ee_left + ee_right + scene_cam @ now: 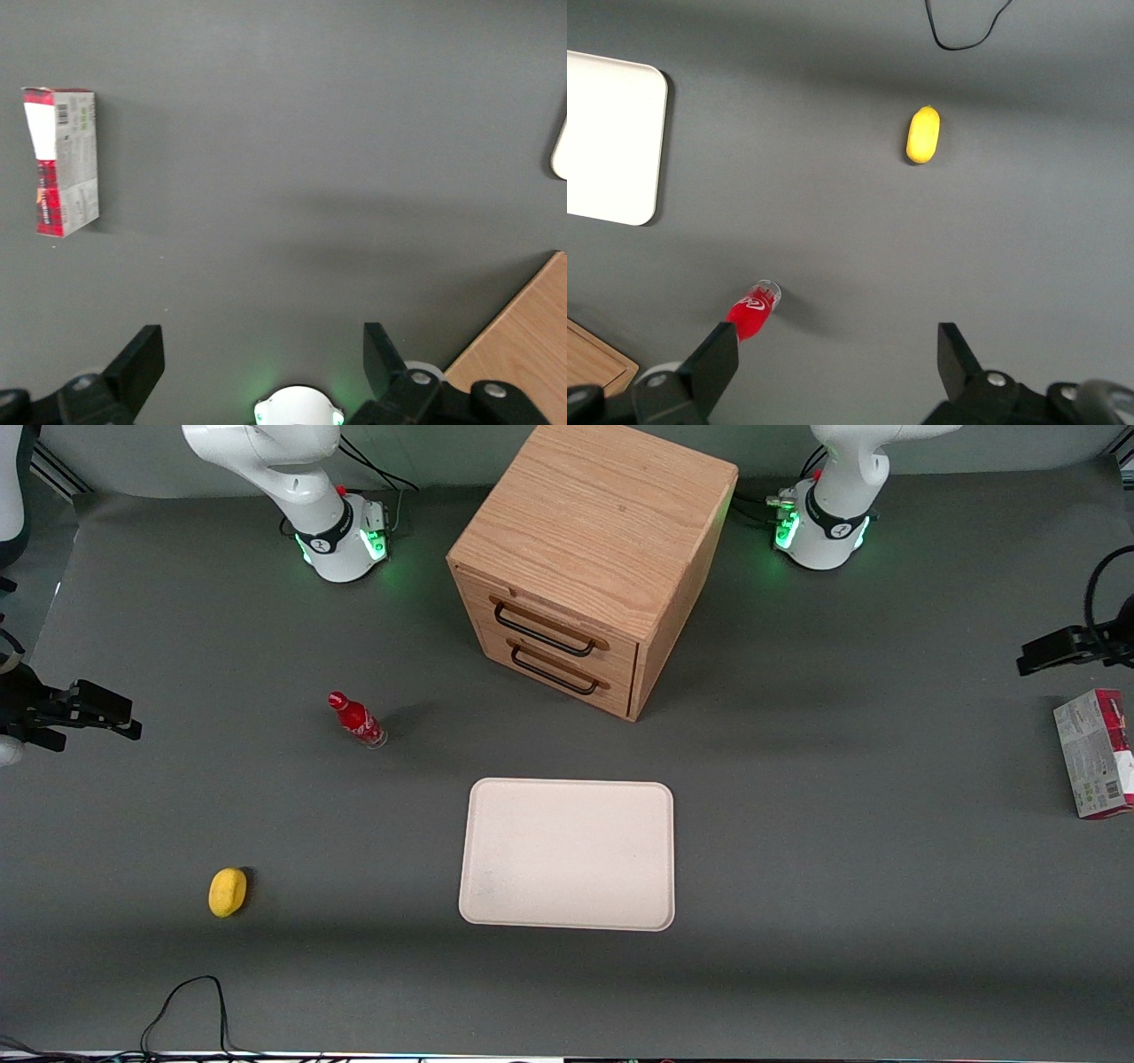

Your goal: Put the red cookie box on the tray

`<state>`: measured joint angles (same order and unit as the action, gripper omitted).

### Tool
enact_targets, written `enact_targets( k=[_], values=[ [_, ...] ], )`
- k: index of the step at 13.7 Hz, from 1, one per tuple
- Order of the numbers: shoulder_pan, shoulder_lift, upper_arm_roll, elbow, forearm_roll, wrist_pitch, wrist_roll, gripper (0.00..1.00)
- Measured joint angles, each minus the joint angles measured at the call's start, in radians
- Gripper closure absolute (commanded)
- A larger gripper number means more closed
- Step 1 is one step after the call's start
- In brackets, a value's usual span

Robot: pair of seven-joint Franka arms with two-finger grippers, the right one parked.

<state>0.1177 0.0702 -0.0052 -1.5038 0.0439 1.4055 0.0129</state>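
Note:
The red cookie box rests on the dark mat at the working arm's end of the table, its pale printed face with barcode showing and a red side beside it. In the left wrist view the box lies well apart from my gripper. The gripper's fingers stand wide open with only bare mat between them. From the front, my gripper hovers above the mat, a little farther from the camera than the box. The cream-white tray lies flat mid-table with nothing on it; its rim just shows.
A wooden two-drawer cabinet stands farther from the camera than the tray, its corner well away from my gripper. A small red bottle and a yellow lemon lie toward the parked arm's end. A black cable loops at the front edge.

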Motion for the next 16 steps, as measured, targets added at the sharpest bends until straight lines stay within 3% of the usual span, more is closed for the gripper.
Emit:
enact_targets(
  k=[5,11,16],
  values=[
    [0.199,0.046,0.005,0.041,0.028,0.001,0.225,0.0],
    [0.427,0.198,0.008,0.209,0.055,0.004,0.522,0.0],
    [0.481,0.272,0.005,0.268,0.057,0.012,0.563,0.0]
  ],
)
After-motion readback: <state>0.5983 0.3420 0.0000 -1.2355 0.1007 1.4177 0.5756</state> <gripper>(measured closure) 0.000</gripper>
